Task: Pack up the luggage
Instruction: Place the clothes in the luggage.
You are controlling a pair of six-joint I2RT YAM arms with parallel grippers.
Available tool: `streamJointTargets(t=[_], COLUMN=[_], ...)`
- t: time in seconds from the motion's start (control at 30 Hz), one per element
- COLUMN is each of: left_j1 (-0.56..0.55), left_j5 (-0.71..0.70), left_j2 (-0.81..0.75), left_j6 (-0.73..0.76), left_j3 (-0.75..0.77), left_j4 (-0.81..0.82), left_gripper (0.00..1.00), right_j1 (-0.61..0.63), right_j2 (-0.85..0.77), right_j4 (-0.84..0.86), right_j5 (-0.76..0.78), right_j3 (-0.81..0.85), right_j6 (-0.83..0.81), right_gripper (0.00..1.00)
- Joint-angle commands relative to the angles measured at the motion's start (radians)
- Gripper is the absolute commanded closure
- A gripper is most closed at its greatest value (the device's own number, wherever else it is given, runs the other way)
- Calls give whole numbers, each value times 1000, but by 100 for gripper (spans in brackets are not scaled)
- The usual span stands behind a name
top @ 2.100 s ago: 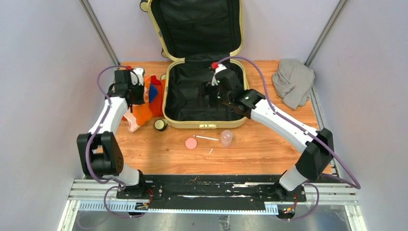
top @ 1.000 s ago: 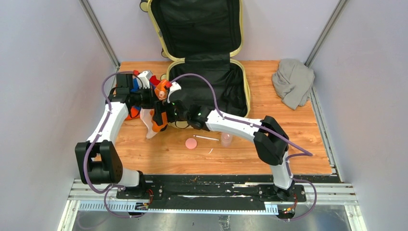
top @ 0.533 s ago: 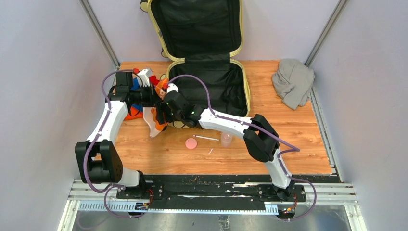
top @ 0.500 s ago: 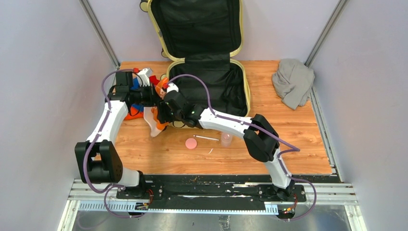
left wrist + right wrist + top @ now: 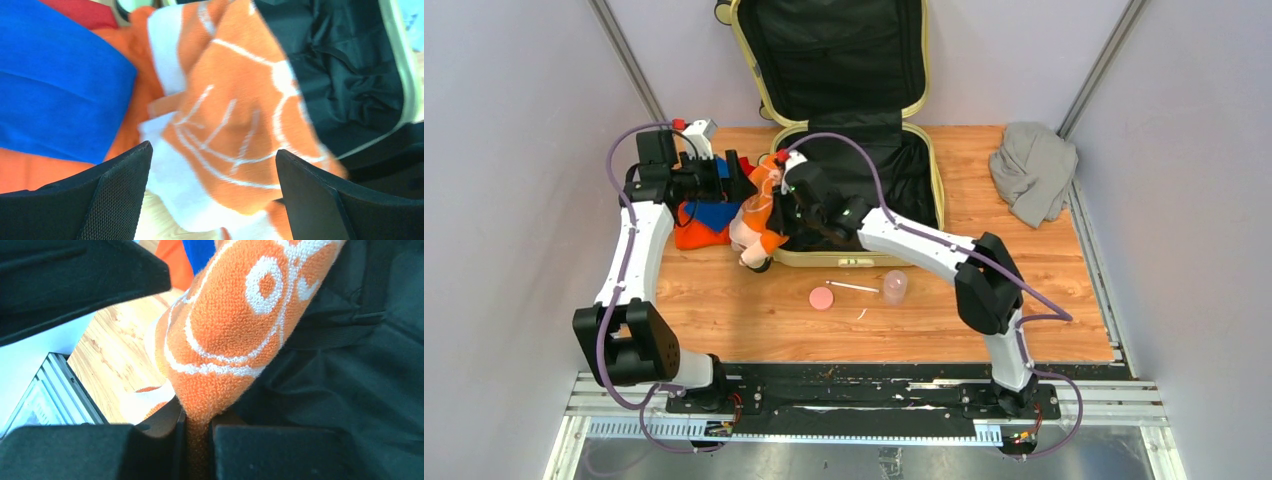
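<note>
The left gripper (image 5: 214, 170) has let go and drawn back, jaws wide. The right gripper (image 5: 199, 437) now pinches the orange patterned towel (image 5: 757, 212) at the left rim of the luggage (image 5: 856, 258).

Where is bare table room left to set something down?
Bare wood: between luggage and grey garment; the near strip in front of pink lid and clear cup. Crowded: luggage's left side, orange towel, blue cloth, left pincer, right pincer.

Overhead wide; wrists close (sharing towel (image 5: 761, 207), luggage (image 5: 844, 60)).
</note>
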Motion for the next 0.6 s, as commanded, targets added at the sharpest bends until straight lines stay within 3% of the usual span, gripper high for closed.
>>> streamJointTargets(t=[0.0, 0.2, 0.57], left_j1=[13, 14, 14], left_j5=[-150, -184, -208], left_j2=[-25, -2, -19], left_j6=[101, 131, 168], left_j3=[40, 24, -24], left_j4=[-39, -60, -60], left_gripper=[4, 3, 3], right_j1=[-90, -258, -487], right_j2=[-92, -12, 134], right_j4=[-84, -299, -373], right_j5=[-88, -187, -11], right_j3=[47, 158, 117], right_j6=[-86, -200, -265], right_gripper=[100, 100, 100])
